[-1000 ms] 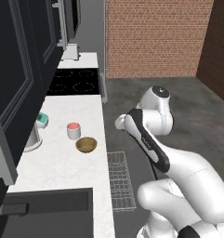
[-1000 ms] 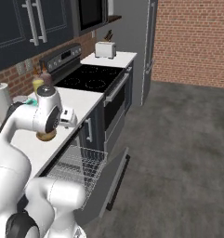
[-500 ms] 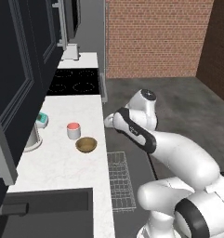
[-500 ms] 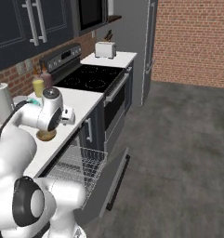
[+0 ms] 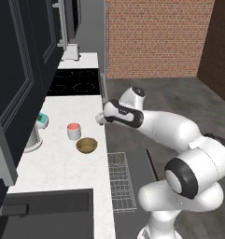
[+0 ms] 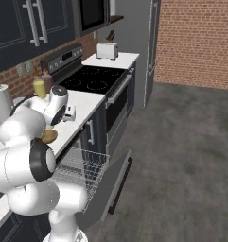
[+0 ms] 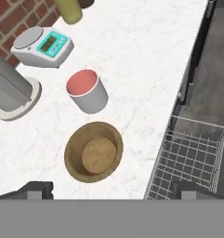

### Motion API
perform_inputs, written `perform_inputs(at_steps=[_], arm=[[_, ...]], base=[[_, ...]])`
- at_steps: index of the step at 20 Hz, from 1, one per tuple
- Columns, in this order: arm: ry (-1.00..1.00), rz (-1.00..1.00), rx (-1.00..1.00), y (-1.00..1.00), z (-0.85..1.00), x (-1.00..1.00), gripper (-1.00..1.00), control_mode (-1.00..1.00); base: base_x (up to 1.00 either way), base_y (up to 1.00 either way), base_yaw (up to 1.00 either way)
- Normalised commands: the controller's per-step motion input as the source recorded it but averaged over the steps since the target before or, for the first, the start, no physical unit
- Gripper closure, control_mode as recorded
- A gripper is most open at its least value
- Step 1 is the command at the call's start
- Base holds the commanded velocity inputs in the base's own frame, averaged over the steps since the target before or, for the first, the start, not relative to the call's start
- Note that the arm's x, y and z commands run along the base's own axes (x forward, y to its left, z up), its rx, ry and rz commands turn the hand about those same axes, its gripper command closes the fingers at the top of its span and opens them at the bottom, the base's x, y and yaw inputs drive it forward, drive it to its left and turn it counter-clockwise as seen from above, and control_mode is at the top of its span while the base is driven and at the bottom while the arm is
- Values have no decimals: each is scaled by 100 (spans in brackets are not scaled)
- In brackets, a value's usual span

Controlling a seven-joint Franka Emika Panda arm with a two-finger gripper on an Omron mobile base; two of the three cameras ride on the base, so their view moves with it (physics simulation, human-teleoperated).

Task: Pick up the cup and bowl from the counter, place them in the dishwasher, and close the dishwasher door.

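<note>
Below my claw point(image 7: 108, 189), spread and empty, cup point(image 7: 88, 91) and bowl point(image 7: 94, 151) look light, rigid; I'd pinch the cup's rim

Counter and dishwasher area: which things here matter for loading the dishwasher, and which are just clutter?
Job:
cup, upright on the counter
bowl, beside the cup
dishwasher rack, pulled out
dishwasher door, dropped open
gripper, open above the counter

Clutter:
kitchen scale
paper towel roll
yellow bottle
toaster
stovetop
sink
</note>
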Motion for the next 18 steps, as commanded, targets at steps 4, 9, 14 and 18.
perform_inputs(at_steps=[4,9,14,18], arm=[[9,2,1,28,-17,41,-100,-100],[12,0,0,35,-24,36,-100,-100],[9,0,0,40,-11,40,-100,-100],[6,0,0,31,-21,36,-100,-100]], base=[[0,0,0],[0,0,0],[0,0,0],[0,0,0]])
